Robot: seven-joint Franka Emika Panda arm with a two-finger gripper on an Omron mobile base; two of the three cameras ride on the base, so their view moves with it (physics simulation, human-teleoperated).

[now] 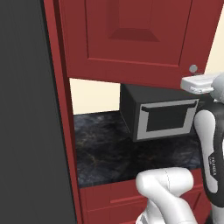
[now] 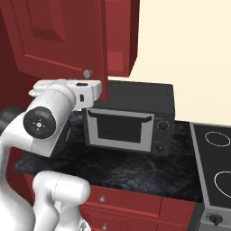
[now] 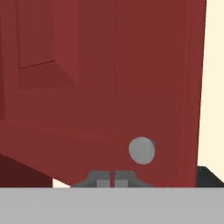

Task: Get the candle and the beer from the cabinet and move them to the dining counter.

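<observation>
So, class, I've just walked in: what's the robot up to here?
The arm has its end effector raised to the lower corner of the dark red cabinet door, just short of the grey knob. Its fingertips sit together, holding nothing. Below, a black microwave stands on the marble worktop. The robot is likely about to work on the door to reach the candle and beer.
</observation>
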